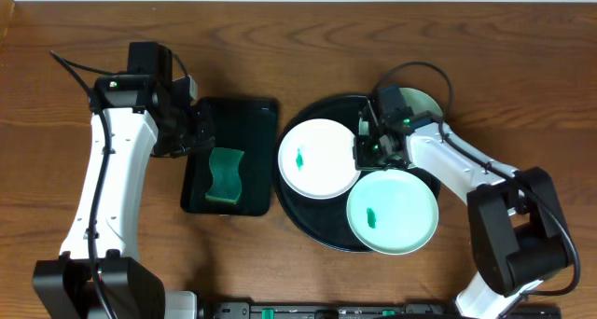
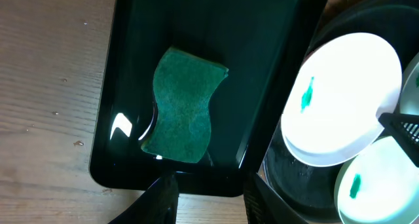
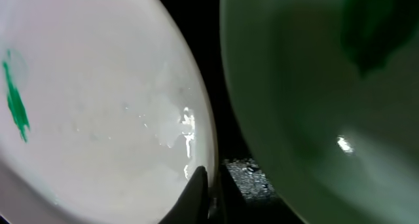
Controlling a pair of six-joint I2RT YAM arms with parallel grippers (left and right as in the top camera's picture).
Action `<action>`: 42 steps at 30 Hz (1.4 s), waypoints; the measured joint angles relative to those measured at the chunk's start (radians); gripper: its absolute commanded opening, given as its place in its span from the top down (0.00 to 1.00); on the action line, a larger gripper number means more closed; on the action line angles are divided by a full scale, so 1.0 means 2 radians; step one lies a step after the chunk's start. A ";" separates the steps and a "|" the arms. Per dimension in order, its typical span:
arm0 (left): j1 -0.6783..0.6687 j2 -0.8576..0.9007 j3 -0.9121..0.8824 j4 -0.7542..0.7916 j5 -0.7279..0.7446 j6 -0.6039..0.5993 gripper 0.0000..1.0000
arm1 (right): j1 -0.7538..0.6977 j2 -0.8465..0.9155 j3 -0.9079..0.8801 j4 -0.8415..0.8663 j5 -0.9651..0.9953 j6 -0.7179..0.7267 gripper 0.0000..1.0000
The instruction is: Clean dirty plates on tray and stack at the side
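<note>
Three plates lie on the round black tray [image 1: 306,214]. The white plate [image 1: 319,159] [image 2: 347,99] at its left carries a green smear. At the front, the mint plate [image 1: 393,211] [image 2: 366,185] also has a smear. Another mint plate [image 1: 427,104] at the back is mostly hidden behind my right arm. My right gripper [image 1: 362,151] [image 3: 211,194] is shut on the white plate's [image 3: 98,106] right rim, beside a mint plate [image 3: 308,86]. My left gripper [image 1: 198,132] [image 2: 209,201] is open over the edge of the rectangular tray, holding nothing.
A green sponge [image 1: 224,176] [image 2: 184,106] lies in the smaller rectangular black tray [image 1: 261,109] [image 2: 131,67] left of the round tray. Bare wooden table [image 1: 522,39] surrounds both trays. The right arm's cable loops over the back mint plate.
</note>
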 measured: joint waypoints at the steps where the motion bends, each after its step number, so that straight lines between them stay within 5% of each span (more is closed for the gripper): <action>1: 0.000 0.000 0.000 0.000 0.000 0.000 0.65 | 0.001 0.000 0.000 0.000 0.000 0.001 0.98; 42: 0.000 0.000 0.000 0.000 0.000 0.000 0.65 | 0.000 0.000 -0.006 0.021 0.006 0.002 0.88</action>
